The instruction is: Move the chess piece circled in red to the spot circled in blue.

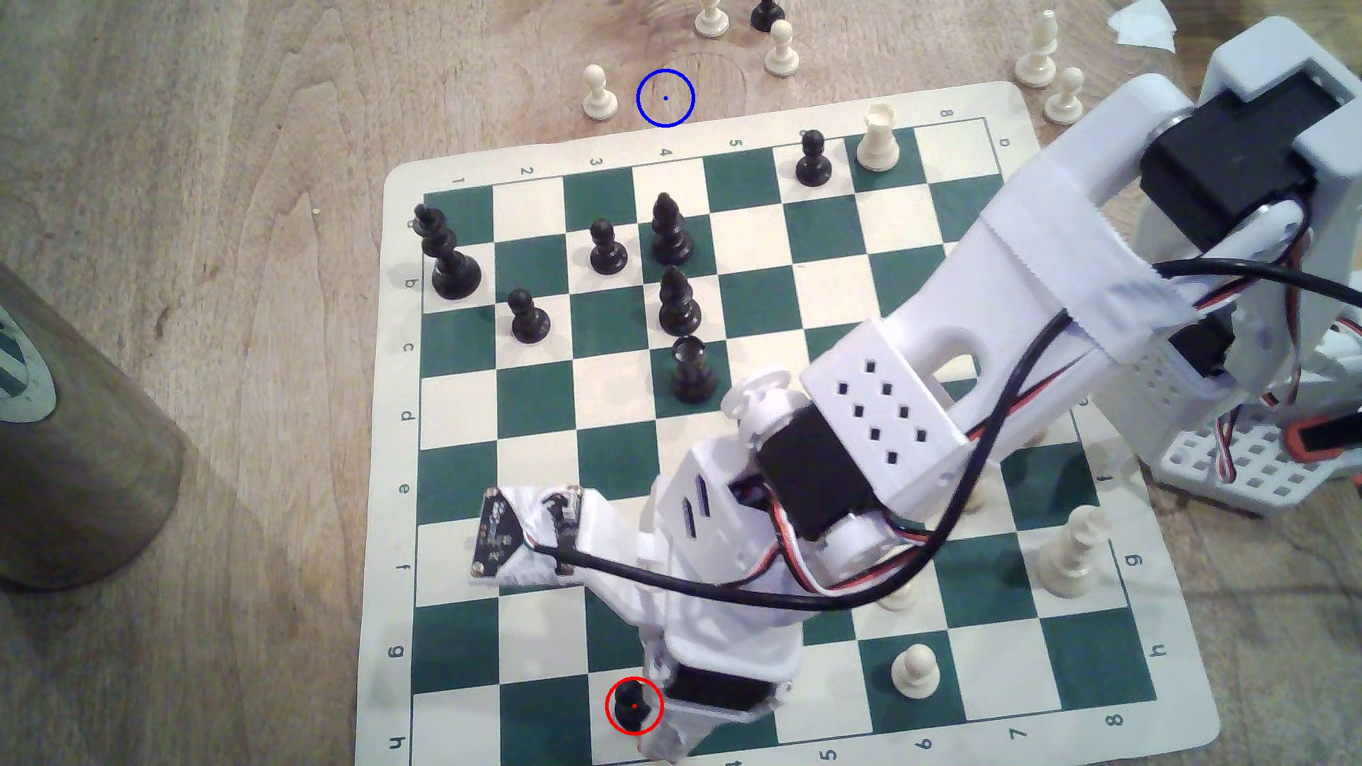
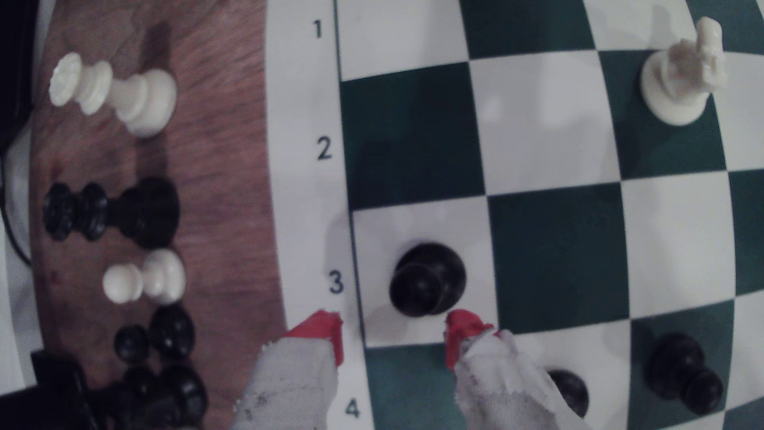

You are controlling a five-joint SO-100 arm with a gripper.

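Note:
The chess piece (image 1: 632, 703), a small black pawn inside the red ring, stands on a white square in row h at the near edge of the board (image 1: 796, 243). In the wrist view the same pawn (image 2: 428, 281) sits beside the number 3. My gripper (image 2: 395, 335) is open, and its red-tipped fingertips (image 2: 326, 330) stop just short of the pawn with nothing between them. In the exterior view the gripper (image 1: 663, 736) hangs low at the pawn's right. The spot (image 1: 665, 98), a blue ring on bare wood, lies beyond the far edge of the board.
A cream pawn (image 1: 599, 92) stands just left of the blue ring and more cream pieces (image 1: 781, 48) to its right. Several black pieces (image 1: 671, 232) fill the board's far left. Captured pieces (image 2: 111, 213) stand off the board. A brown cylinder (image 1: 66, 457) is at the exterior view's left.

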